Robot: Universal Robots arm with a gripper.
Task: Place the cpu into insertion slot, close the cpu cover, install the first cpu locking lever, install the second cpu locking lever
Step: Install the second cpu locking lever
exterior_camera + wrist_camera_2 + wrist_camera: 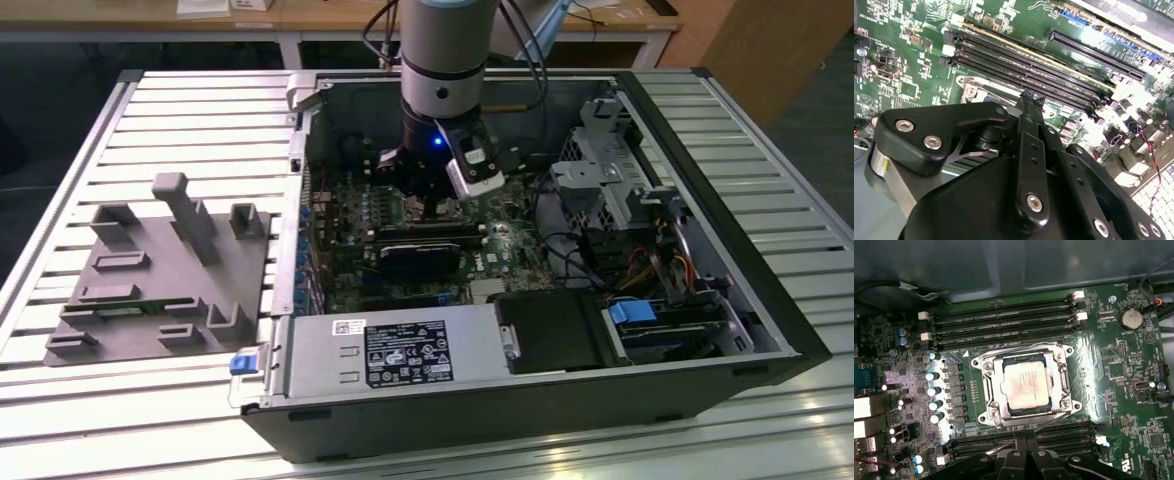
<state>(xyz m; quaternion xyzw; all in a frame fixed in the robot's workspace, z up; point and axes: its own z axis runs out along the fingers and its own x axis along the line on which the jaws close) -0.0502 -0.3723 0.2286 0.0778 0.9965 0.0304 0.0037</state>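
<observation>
The cpu (1024,385), a silvery square chip, lies flat in the insertion slot (1001,382) on the green motherboard (1114,365). The cpu cover (988,390), a silvery metal frame, lies closed around it, and the chip shows through its window. Thin metal lever rods run along the frame's edges; I cannot tell whether they are latched. My gripper (1024,439) hangs just beside the socket, over the memory slots (1064,432), fingertips together with nothing visibly between them. In the second wrist view the gripper (1029,97) hides most of the socket. In the exterior view the gripper (434,205) reaches down into the open computer case (787,330).
Long black memory slots (1004,322) flank the socket on both sides. Capacitors (934,390) stand close by. In the case sit a power supply (400,350), a drive cage (614,185) and cables (654,265). A grey fixture (160,270) rests on the slatted table.
</observation>
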